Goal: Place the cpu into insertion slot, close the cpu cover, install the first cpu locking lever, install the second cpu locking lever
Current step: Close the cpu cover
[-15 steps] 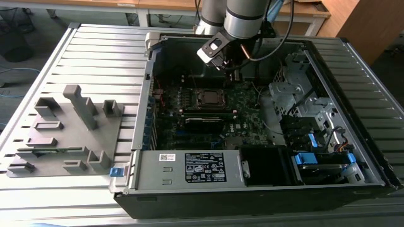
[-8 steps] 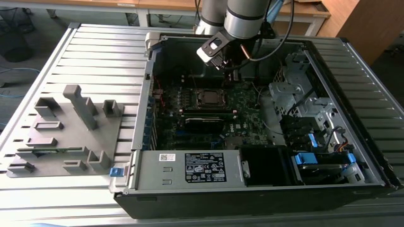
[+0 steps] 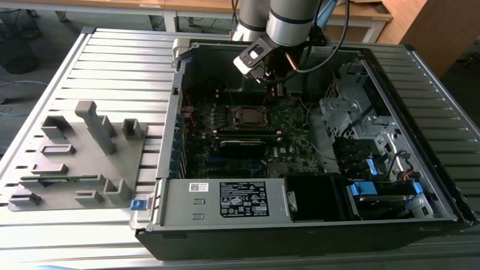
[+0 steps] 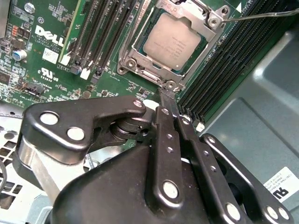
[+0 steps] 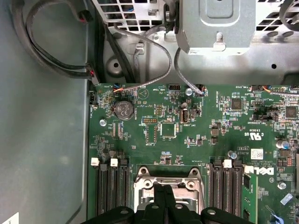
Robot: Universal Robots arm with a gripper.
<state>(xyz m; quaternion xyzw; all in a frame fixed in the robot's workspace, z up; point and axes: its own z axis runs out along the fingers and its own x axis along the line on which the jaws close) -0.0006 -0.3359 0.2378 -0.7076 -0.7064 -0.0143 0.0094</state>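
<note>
Noted: the arm (image 3: 291,19) is a silver-grey cylindrical link with a black band, and black cables (image 3: 343,34) run beside it. A white-and-black camera block (image 3: 253,58) sits at the wrist. The tool (image 4: 167,95) has matte black linkage bars, slim fingers (image 4: 163,140), silver pivot pins (image 4: 49,118) and small screws.

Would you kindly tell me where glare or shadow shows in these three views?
In the second wrist view, the cpu has a soft sheen and the black hand carries small highlights on its screws; in the exterior view, daylight glares off the ribbed table while the computer case interior lies in shade; in the first wrist view, the motherboard is evenly lit.
</note>
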